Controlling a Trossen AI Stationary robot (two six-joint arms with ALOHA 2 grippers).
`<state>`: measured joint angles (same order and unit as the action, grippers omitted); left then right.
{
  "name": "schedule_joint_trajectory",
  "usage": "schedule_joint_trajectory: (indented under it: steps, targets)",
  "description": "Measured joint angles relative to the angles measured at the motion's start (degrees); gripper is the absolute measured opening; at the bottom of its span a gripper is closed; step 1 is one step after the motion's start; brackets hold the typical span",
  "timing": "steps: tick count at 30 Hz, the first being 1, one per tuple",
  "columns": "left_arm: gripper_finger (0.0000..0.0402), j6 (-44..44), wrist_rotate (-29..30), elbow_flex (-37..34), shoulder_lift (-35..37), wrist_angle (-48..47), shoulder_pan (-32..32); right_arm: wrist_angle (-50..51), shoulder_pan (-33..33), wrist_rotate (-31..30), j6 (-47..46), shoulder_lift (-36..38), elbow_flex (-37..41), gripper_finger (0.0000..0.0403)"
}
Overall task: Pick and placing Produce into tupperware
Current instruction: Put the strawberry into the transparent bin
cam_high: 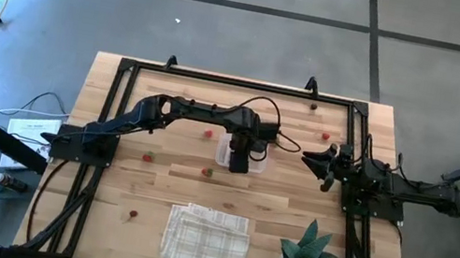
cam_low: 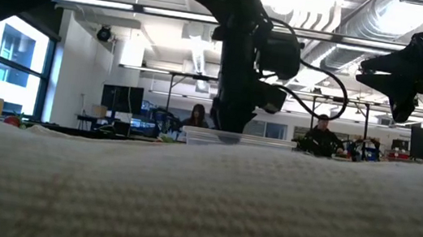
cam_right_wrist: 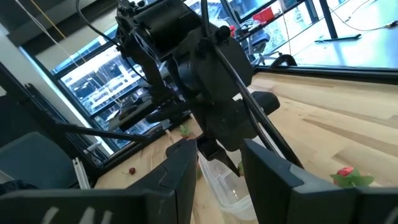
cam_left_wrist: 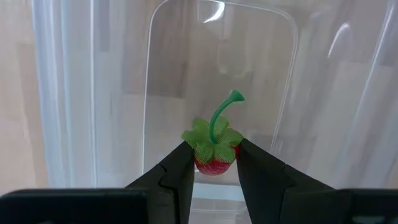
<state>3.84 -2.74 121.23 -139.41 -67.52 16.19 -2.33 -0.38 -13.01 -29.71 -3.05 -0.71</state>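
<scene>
**Strawberry Held Over Clear Tupperware by Left Gripper**

No brand, label or legible writing is observed on any item.

The left gripper (cam_left_wrist: 213,163) is positioned directly above the tupperware (cam_high: 227,155), which stands near the centre of the wooden desk (cam_high: 154,182). The gripper is closed partway on one piece of produce, a small red strawberry (cam_left_wrist: 214,163) with a green leafy cap. The berry is pinched at its sides between the two fingers (cam_left_wrist: 177,177). In the left wrist view the cap and curved green stem are turned toward the camera, away from the container floor, so the berry's long axis runs roughly upright, in line with the gripper. The clear floor and rounded corners of the tupperware are seen beyond the berry; whether the berry touches the floor cannot be told.

The tupperware's long axis is not settled from the high view, as the gripper covers much of it.

Loose produce (cam_high: 147,158) is scattered over the desk on either side of the container and toward the far edge.

The right gripper (cam_right_wrist: 216,163) is held above the desk, to the right of the container, with its fingers parted and nothing between them.

A folded checked cloth (cam_high: 206,240) lies at the near edge, with a green leafy plant (cam_high: 309,255) beside it.
</scene>
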Motion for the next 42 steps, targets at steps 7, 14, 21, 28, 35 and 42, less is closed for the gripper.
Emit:
schedule_joint_trajectory:
  steps: [7, 14, 21, 28, 35, 42]
  targets:
    - [0.0104, 0.8, 0.5, 0.0, 0.0, 0.1, 0.1, 0.0, 0.0, 0.0, 0.1, 0.0, 0.0, 0.0117]
    - [0.0104, 2.8, 0.4, 0.0, 0.0, 0.1, 0.5, 0.0, 0.0, 0.0, 0.2, 0.0, 0.0, 0.0117]
    - [0.0104, 3.9, -0.6, 0.0, 0.0, -0.1, 0.8, 0.0, 0.0, 0.1, 0.2, 0.0, 0.0, 0.0117]
    - [0.0104, 1.7, 0.8, 0.0, 0.0, 0.7, 0.7, 0.0, 0.0, 0.1, 0.2, 0.0, 0.0, 0.0117]
    - [0.0104, 0.7, 0.6, 0.0, 0.0, 0.7, 1.1, 0.0, 0.0, 0.1, 0.2, 0.0, 0.0, 0.0117]
    - [0.0104, 0.8, 0.4, 0.0, 0.0, 0.9, 1.1, 0.0, 0.0, 0.1, 0.2, 0.0, 0.0, 0.0117]
